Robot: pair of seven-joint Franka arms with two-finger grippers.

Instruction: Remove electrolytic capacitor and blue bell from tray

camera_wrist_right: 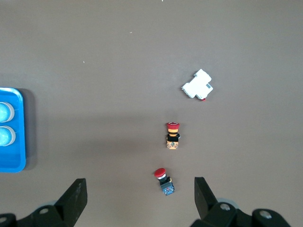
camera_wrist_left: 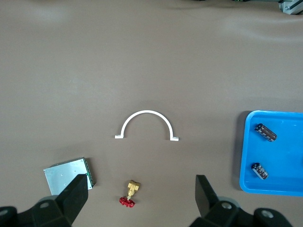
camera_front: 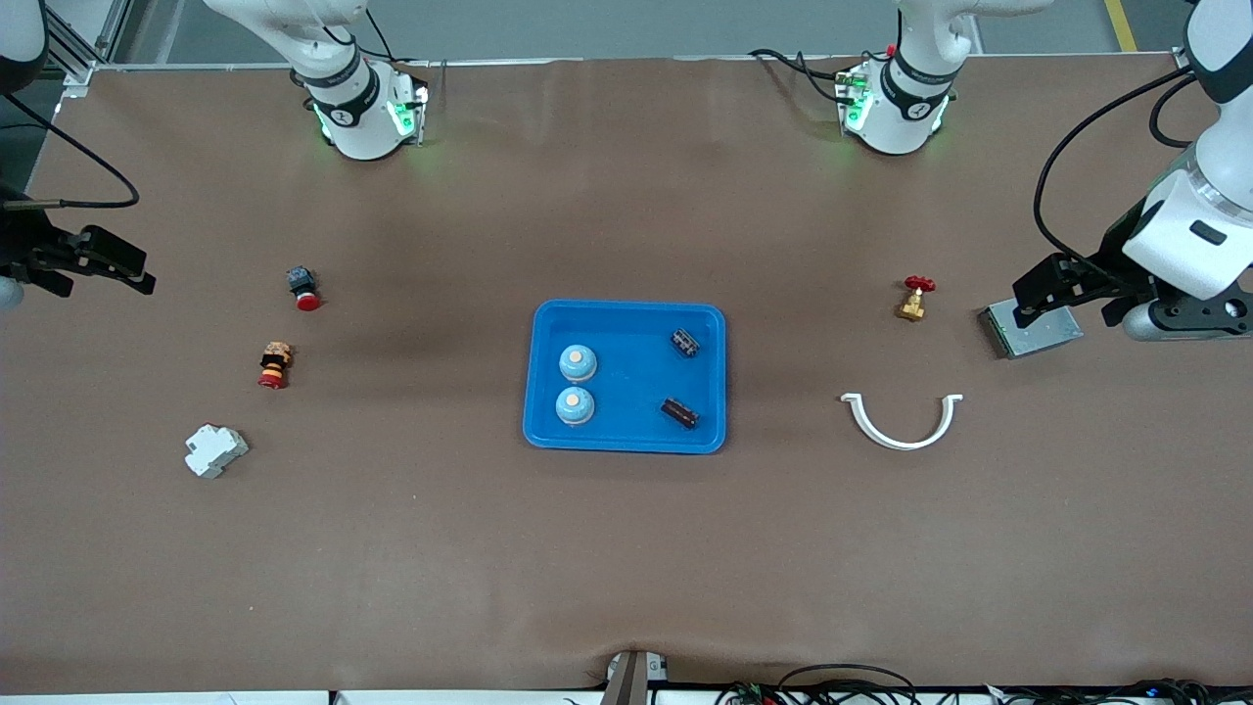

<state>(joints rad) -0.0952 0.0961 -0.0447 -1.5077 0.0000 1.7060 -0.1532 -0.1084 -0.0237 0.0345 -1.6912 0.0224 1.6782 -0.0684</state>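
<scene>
the right end effector (camera_front: 108, 264) hangs in the air over the right arm's end of the brown counter (camera_front: 626, 548). its two fingers (camera_wrist_right: 75, 196) are spread wide and hold nothing. this arm is moving.

a black button with a red cap (camera_front: 303, 287) lies on the counter at that end. a second button, red and yellow (camera_front: 275, 364), lies nearer to the front camera than the first one. a white plastic block (camera_front: 214, 450) lies nearer still, apart from both buttons.

a blue tray (camera_front: 626, 440) sits in the middle of the counter. two bells (camera_front: 578, 363) with light blue domes and orange tops are in the tray, on the side toward the right arm's end. they sit just beside each other. two dark capacitors (camera_front: 685, 342) are in the tray too, on the side toward the left arm's end. one lies nearer to the front camera than the other, and they are apart.

a white curved strip (camera_front: 902, 423) lies toward the left arm's end. a small brass valve with a red wheel (camera_front: 914, 298) stands farther from the front camera than the strip. a gray metal box (camera_front: 1030, 331) lies near the valve, closer to the end of the counter.

the left end effector (camera_front: 1052, 294) hangs over the gray metal box. its fingers (camera_wrist_left: 75, 196) are spread wide too, and they hold nothing. this arm waits.
</scene>
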